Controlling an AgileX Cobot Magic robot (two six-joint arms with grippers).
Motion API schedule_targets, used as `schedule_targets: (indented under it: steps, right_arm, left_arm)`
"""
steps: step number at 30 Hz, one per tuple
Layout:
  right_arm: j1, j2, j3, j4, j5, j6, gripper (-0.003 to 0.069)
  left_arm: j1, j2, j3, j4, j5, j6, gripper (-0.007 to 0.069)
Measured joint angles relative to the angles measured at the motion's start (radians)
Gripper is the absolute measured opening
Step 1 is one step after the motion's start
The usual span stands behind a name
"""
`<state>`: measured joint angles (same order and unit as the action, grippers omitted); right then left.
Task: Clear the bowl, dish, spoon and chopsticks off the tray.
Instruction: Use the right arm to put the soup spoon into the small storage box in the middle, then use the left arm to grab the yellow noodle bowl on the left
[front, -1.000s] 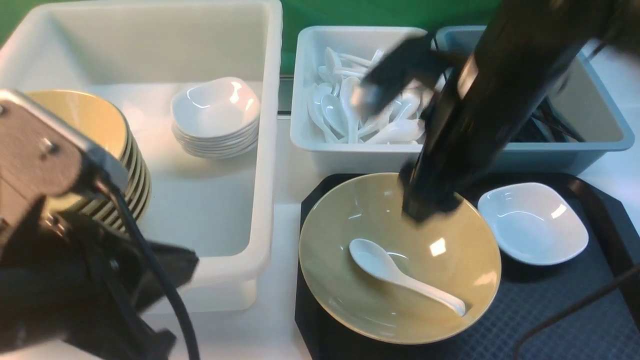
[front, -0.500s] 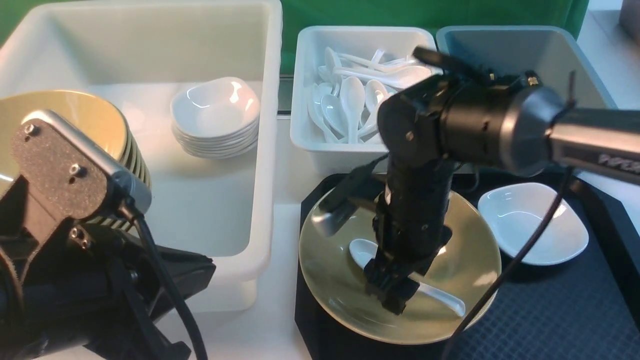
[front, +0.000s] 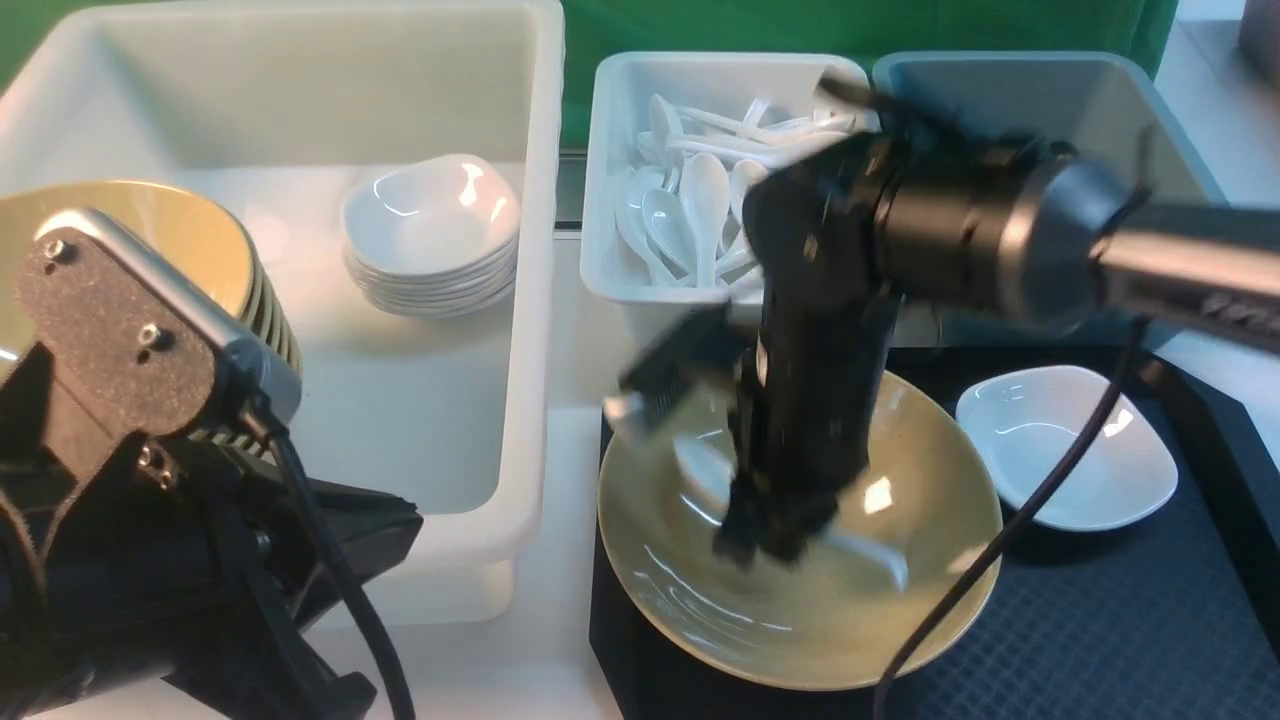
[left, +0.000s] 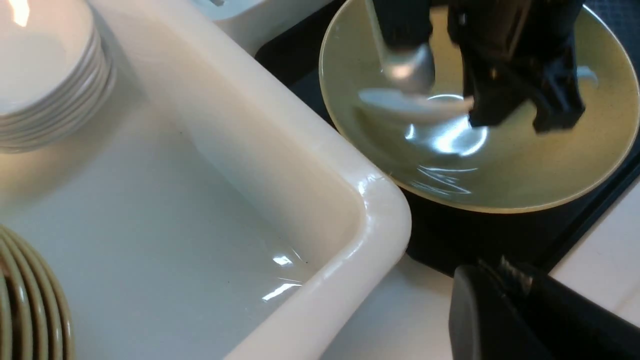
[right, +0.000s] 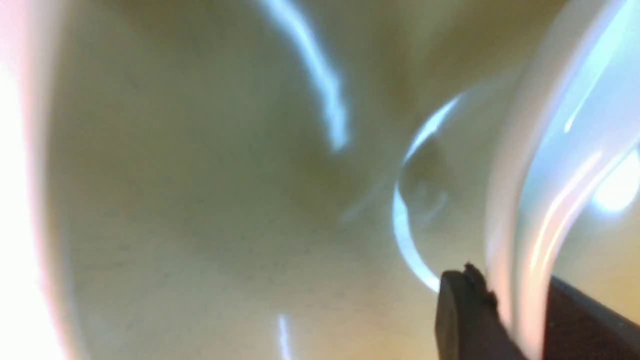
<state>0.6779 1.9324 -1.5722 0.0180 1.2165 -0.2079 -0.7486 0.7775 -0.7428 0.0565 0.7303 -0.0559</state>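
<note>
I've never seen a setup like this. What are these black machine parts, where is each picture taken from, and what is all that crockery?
These are two robot arms clearing a tray. One camera looks forward from between them; one sits on each wrist. The right hand reaches into the wide mustard-tan bowl and pinches the glossy white soup spoon; its wrist picture shows that white handle between its fingers. The left hand waits shut and empty beside the big white tub. The bowl and a small white dish sit on the black textured tray. Behind stand tubs with sorted spoons.
</note>
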Motion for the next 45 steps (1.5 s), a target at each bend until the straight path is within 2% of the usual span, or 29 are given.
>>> schedule_targets:
  steps: [4,9,13,14,17,20,21,22,24,28,31,36,37,39,45]
  right_arm:
    - [-0.033,-0.029,-0.158,-0.088,-0.064,0.024,0.0158]
    - [-0.139,0.050,-0.357,-0.132,-0.355,0.163,0.0158]
    - [-0.185,0.136,-0.424,-0.134,-0.468,0.189,0.0176]
    - [-0.197,0.165,-0.443,-0.134,-0.488,0.199,0.0201]
    - [-0.227,0.224,-0.494,-0.134,-0.469,0.263,0.0380]
    - [-0.246,0.218,-0.560,-0.134,-0.299,0.275,0.0578]
    - [-0.246,0.218,-0.560,-0.134,-0.299,0.271,0.0578]
    - [-0.247,0.202,-0.586,-0.134,-0.220,0.240,0.0623]
    - [-0.247,0.167,-0.612,-0.134,-0.090,0.166,0.0652]
    - [-0.247,0.078,-0.584,-0.131,0.013,0.093,0.0636]
    - [-0.247,-0.052,-0.453,-0.131,0.025,0.075,0.0572]
    - [-0.247,-0.267,-0.208,-0.131,0.030,0.067,0.0486]
    - [-0.247,-0.286,-0.196,-0.131,0.031,0.067,0.0483]
    - [-0.247,-0.399,-0.038,-0.130,0.032,0.059,0.0443]
    - [-0.247,-0.573,0.206,-0.130,0.021,0.057,0.0400]
  left_arm:
    - [0.000,0.014,0.000,0.000,-0.023,-0.005,-0.0011]
    - [0.000,0.116,0.000,-0.049,-0.065,-0.028,-0.0011]
    - [0.000,0.180,0.000,-0.131,-0.076,-0.012,-0.0011]
    - [0.000,0.198,0.000,-0.157,-0.081,-0.001,-0.0011]
    - [0.000,0.247,-0.008,-0.209,-0.078,0.024,-0.0011]
    - [0.000,0.318,-0.095,-0.204,-0.026,0.026,0.0004]
    - [0.000,0.329,-0.103,-0.202,-0.018,0.026,0.0008]
    - [0.000,0.366,-0.165,-0.196,0.005,0.040,0.0024]
    - [0.012,0.450,-0.281,-0.191,0.068,0.080,0.0062]
    - [0.065,0.602,-0.471,-0.217,0.196,0.152,0.0166]
    - [0.120,0.731,-0.627,-0.233,0.289,0.196,0.0305]
    - [0.134,0.872,-0.788,-0.203,0.323,0.244,0.0475]
    - [0.134,0.878,-0.795,-0.201,0.325,0.246,0.0480]
    - [0.121,0.979,-0.882,-0.166,0.337,0.265,0.0532]
    - [0.120,1.169,-0.975,-0.118,0.361,0.277,0.0535]
